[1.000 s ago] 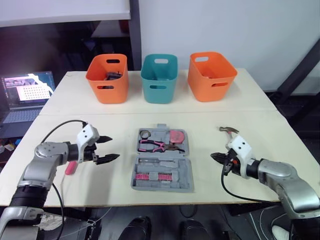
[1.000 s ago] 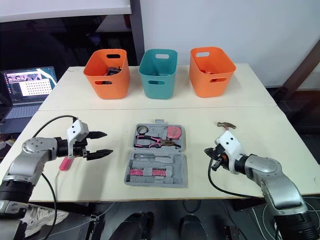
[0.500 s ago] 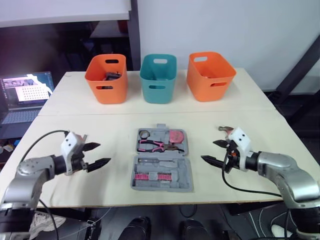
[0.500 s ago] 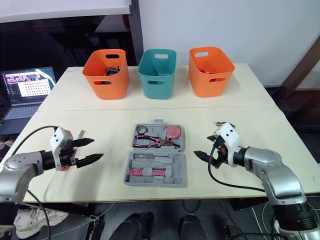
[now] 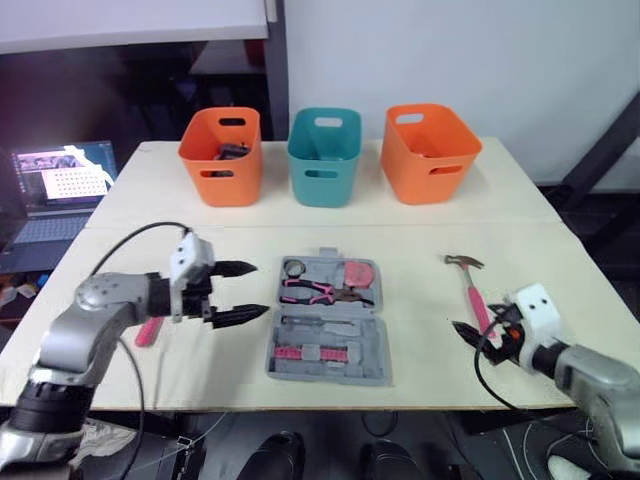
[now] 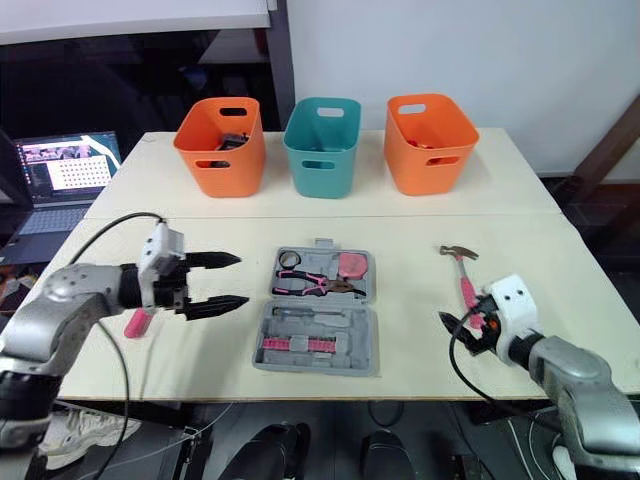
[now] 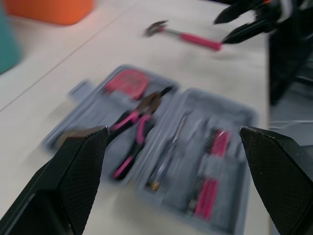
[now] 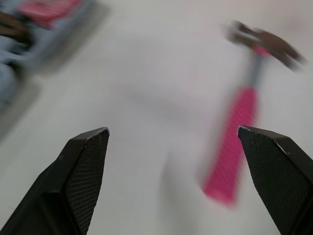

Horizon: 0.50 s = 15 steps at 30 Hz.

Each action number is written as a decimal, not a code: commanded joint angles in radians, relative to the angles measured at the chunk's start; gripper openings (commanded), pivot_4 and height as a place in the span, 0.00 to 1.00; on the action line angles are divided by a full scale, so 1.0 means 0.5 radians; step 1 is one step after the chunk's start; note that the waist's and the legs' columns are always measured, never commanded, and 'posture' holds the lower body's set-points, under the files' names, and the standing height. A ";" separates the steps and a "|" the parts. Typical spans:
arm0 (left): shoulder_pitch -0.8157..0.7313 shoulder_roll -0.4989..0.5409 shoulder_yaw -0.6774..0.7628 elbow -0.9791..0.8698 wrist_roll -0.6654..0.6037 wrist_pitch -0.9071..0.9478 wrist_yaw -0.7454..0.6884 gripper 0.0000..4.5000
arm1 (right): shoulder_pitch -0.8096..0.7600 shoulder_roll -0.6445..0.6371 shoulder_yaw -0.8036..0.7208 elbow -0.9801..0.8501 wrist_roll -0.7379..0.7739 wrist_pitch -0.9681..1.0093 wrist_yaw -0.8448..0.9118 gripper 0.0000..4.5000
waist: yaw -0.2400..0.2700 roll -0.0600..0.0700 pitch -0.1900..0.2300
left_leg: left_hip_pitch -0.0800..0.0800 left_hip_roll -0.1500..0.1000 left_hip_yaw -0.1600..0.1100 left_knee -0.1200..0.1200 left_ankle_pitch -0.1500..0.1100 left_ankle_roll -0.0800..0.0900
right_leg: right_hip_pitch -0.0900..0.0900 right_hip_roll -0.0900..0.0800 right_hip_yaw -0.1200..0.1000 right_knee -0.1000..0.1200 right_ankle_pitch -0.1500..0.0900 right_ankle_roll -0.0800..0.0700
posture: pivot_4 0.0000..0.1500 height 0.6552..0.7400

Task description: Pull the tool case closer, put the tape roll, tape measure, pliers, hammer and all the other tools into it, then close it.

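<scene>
Left gripper (image 5: 258,290): fingers spread wide, nothing held; hovering over table just left of tool case, tips aimed at it.
Right gripper (image 5: 462,330): fingers apart, empty; low over table near front-right edge, just beside hammer's handle end, not clamped on it.
Gripper count: two, both empty.
Tool case (image 5: 340,335): one, grey, lying open and flat at middle front of table, between the two grippers; two halves.
Far half of case: holds one pliers (image 5: 315,291) with pink grips, one pink-red tape measure (image 5: 356,272) at right corner, one small tape roll (image 5: 286,268) at left corner.
Near half of case: one row of pink bits (image 5: 300,353) plus a thin metal shaft above it; pieces too small to count.
Hammer (image 5: 470,288): one, pink handle, dark head; flat on table, outside case, to its right, head pointing toward bins.
Pink tool (image 5: 147,331): one, on table beside left forearm, outside case, partly hidden; kind unclear.
Bins: three in a row along far side of table; left orange bin (image 5: 222,165), teal bin (image 5: 323,165) in the middle, right orange bin (image 5: 432,160). Dark items inside left orange bin, not identifiable.
Laptop (image 5: 60,190): one, screen lit, off left side of table.
Table (image 5: 420,230): pale top, seam running across between bins and case.
</scene>
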 commanded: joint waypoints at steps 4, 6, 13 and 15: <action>-0.223 -0.043 -0.089 0.138 0.019 -0.043 -0.101 1.00 | -0.010 0.074 -0.062 -0.192 -0.157 0.063 -0.327 0.99 | -0.040 0.000 0.000 | 0.001 0.006 0.003 0.001 0.000 0.000 | 0.000 0.006 0.002 0.000 0.001 -0.002 | 1.00 1.00; -0.225 -0.051 -0.095 0.147 0.032 -0.062 -0.102 1.00 | -0.070 0.057 -0.050 -0.167 -0.128 0.120 -0.318 0.99 | -0.046 0.000 0.000 | 0.001 0.007 0.004 -0.001 0.000 0.000 | -0.001 0.006 0.003 0.000 0.001 -0.001 | 1.00 1.00; -0.086 -0.049 -0.038 0.032 0.034 -0.088 -0.011 1.00 | -0.683 -0.095 0.157 0.273 -0.124 0.359 -0.227 0.99 | -0.060 0.000 0.001 | 0.001 0.011 0.009 0.001 0.000 0.000 | -0.002 0.008 0.006 -0.001 0.004 -0.005 | 1.00 1.00; -0.056 -0.047 -0.025 0.003 0.036 -0.085 0.022 1.00 | -0.828 -0.096 0.189 0.432 -0.115 0.377 -0.199 0.99 | -0.060 0.000 0.001 | 0.001 0.012 0.009 0.001 0.000 0.000 | -0.002 0.008 0.006 -0.001 0.004 -0.005 | 1.00 1.00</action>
